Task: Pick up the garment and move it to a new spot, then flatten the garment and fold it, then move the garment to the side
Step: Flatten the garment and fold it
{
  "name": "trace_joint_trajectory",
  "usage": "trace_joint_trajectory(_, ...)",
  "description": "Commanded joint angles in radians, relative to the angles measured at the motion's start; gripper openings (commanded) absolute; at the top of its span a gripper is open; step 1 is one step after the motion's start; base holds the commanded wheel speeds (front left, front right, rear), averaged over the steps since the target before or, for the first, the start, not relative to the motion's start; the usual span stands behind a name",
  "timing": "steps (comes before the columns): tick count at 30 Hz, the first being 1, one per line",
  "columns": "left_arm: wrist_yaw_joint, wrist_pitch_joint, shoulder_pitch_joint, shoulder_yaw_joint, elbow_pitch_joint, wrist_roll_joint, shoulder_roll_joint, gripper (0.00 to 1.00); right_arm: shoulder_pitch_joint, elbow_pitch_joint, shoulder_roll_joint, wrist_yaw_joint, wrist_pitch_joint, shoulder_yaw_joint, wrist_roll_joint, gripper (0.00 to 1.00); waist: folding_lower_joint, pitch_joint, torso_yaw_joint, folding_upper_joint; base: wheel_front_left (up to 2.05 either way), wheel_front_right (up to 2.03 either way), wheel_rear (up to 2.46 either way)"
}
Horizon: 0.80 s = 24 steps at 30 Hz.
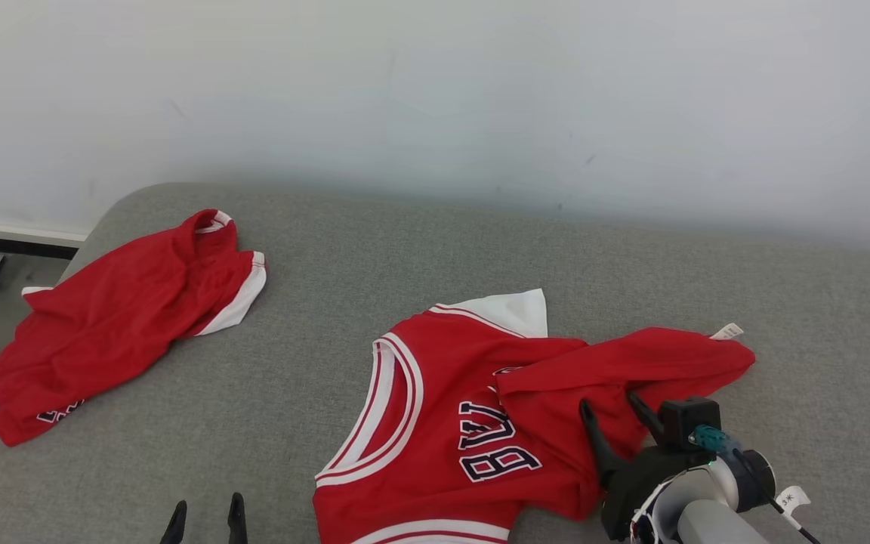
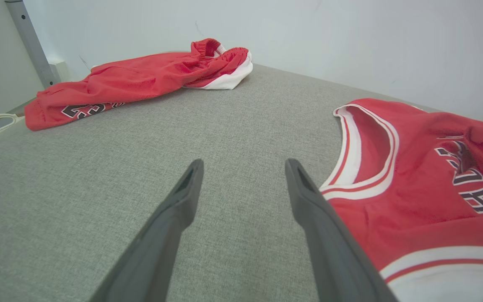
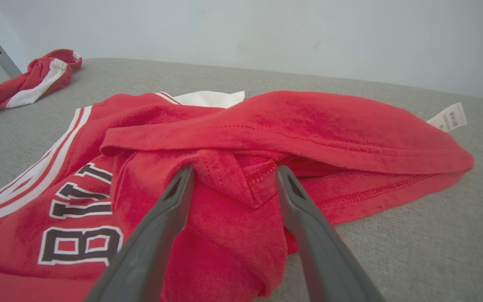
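Two claws are seen, both spread wide with nothing pinched.

Head view: the right claw [image 1: 608,400] is rested on the red jersey [image 1: 435,431], whose hem is doubled over just ahead of it.

Left wrist view: the left claw [image 2: 243,163] is held over the bare grey padded surface [image 2: 99,176], with the jersey just to its right.

Right wrist view: a crumpled fold is straddled and touched but not squeezed. The doubled hem is best gripped at its edge and drawn outward until flat.

Bright, even light; soft shadows under the garment [image 3: 350,138], sharp focus.

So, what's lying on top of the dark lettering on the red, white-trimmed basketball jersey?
The red, white-trimmed basketball jersey has its own folded-over flap lying across the dark lettering, with the open right gripper over that flap. The rest of the word is covered.
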Motion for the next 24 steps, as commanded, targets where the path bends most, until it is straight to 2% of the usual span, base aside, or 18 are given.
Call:
trace_joint_trajectory(1,-0.002,-0.003,0.003,-0.003,0.005,0.009,0.0,1.0,-0.012,0.013,0.011,-0.002,-0.005,0.017,0.022,1.0,0.0,-0.002,0.015,0.0,0.0,0.0,0.0)
trace_joint_trajectory(6,-0.007,-0.003,-0.003,-0.002,0.008,0.007,0.002,1.0,-0.03,0.057,0.025,-0.002,0.023,0.084,0.053,1.0,0.0,-0.002,0.028,0.0,0.0,0.0,0.0)
trace_joint_trajectory(7,-0.007,-0.003,-0.004,-0.002,0.009,0.007,0.002,1.0,-0.039,0.061,0.027,-0.002,0.021,0.094,0.061,0.48,0.0,-0.001,0.029,0.0,0.0,0.0,0.0)
trace_joint_trajectory(8,-0.008,-0.003,-0.004,-0.001,0.009,0.006,0.002,1.0,-0.046,0.066,0.028,-0.002,0.018,0.102,0.066,0.4,0.0,0.0,0.03,0.0,0.0,0.0,0.0)
trace_joint_trajectory(9,-0.008,-0.003,-0.004,0.001,0.009,0.005,0.002,1.0,-0.051,0.072,0.029,-0.002,0.015,0.109,0.071,0.0,0.0,0.0,0.029,0.0,0.0,0.0,0.0)
trace_joint_trajectory(15,-0.003,-0.003,0.01,0.01,0.004,0.002,-0.001,1.0,-0.051,0.063,0.005,-0.002,0.0,0.099,0.103,0.0,0.0,-0.005,0.012,0.0,0.0,0.0,0.0)
trace_joint_trajectory(18,0.002,-0.003,0.022,0.019,0.001,0.001,-0.001,1.0,-0.014,0.0,-0.015,-0.002,-0.004,0.079,0.134,0.0,0.0,-0.012,-0.004,0.0,0.0,0.0,0.0)
trace_joint_trajectory(23,0.002,-0.003,0.025,0.021,-0.006,0.002,-0.002,1.0,0.128,-0.19,-0.06,-0.002,-0.004,0.009,0.143,0.0,0.0,-0.022,-0.03,0.0,0.0,0.0,0.0)
trace_joint_trajectory(24,0.002,-0.003,0.025,0.021,-0.006,0.002,-0.002,1.0,0.128,-0.19,-0.06,-0.002,-0.004,0.009,0.143,0.0,0.0,-0.022,-0.03,0.0,0.0,0.0,0.0)
